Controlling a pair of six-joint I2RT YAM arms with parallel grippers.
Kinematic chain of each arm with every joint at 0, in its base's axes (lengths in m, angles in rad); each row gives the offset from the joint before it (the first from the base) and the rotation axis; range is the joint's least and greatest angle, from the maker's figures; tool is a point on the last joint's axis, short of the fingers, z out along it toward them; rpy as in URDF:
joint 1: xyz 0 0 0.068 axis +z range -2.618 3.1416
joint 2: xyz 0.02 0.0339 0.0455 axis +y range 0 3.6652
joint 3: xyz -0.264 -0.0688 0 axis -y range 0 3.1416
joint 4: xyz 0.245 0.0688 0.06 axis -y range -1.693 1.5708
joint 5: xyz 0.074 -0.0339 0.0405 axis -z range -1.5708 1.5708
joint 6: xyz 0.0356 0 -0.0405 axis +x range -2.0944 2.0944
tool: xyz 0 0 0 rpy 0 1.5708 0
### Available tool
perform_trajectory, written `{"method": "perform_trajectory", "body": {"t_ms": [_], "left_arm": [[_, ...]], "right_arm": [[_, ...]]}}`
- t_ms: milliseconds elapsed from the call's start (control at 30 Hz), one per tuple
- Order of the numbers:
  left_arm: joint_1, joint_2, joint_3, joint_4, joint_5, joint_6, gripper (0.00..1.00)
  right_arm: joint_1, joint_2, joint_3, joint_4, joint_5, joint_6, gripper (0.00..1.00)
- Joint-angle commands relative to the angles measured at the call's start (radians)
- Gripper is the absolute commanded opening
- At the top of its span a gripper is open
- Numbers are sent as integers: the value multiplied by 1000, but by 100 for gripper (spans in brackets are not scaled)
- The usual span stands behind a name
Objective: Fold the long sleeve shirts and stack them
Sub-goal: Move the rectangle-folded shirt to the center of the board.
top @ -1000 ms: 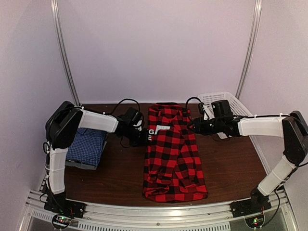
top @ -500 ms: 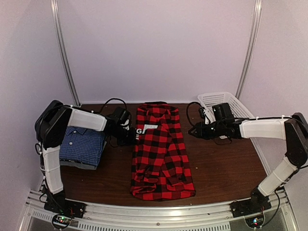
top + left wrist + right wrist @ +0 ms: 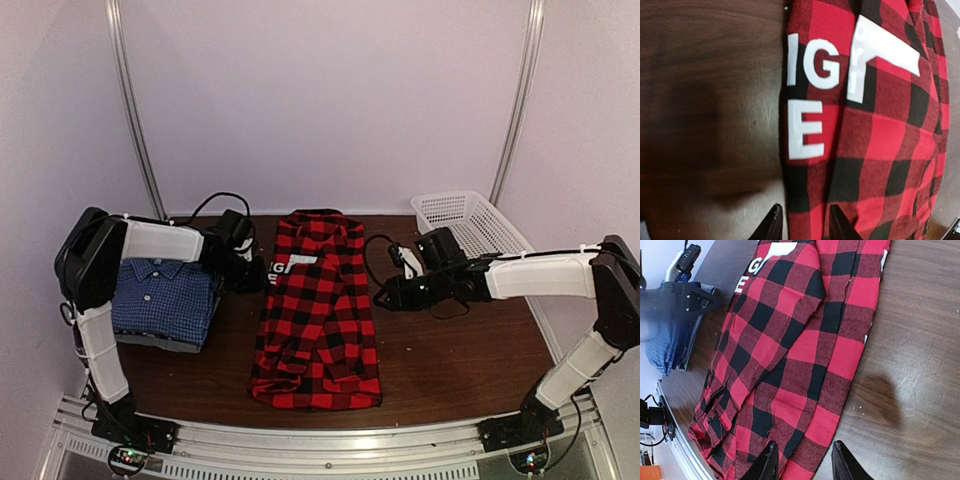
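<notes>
The red-and-black plaid shirt (image 3: 318,310) lies folded into a long strip at the table's middle, collar at the far end. It fills the left wrist view (image 3: 875,130) and the right wrist view (image 3: 790,350). My left gripper (image 3: 255,275) is at the shirt's left edge near the white lettering, its jaws opening at that edge (image 3: 806,222). My right gripper (image 3: 385,298) is open over the shirt's right edge (image 3: 805,462), one fingertip above cloth and one above bare wood. The folded blue checked shirt (image 3: 165,298) lies at the left on a grey one (image 3: 170,342).
A white mesh basket (image 3: 470,215) stands at the back right corner. Dark wooden table (image 3: 470,350) shows on the right of the plaid shirt. White walls close the back and sides. Cables trail from both wrists.
The plaid shirt has slid left across the table along with my left gripper. My right gripper has moved left and nearer, following the shirt's right edge.
</notes>
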Motion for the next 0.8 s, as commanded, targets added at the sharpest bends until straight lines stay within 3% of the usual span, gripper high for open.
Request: {"method": "perform_trajectory", "body": {"t_ms": [0,200,333,533,767], "left_arm": [[-22,-170,-115,-8,38,27,35],[-96,-293,-292,0,121,-17,34],[-149,-353,-344,-48,143,-17,33],[-201,-508,-502,-64,135,-72,30],[-302,-658,-694,51,112,-198,32]], "right_arm": [[69,-54,-45,-43,111,96,40],[143,-104,-107,-51,94,257,41],[226,-140,-118,-109,161,308,44],[323,-276,-286,44,198,473,46],[374,-361,-376,55,240,486,47]]}}
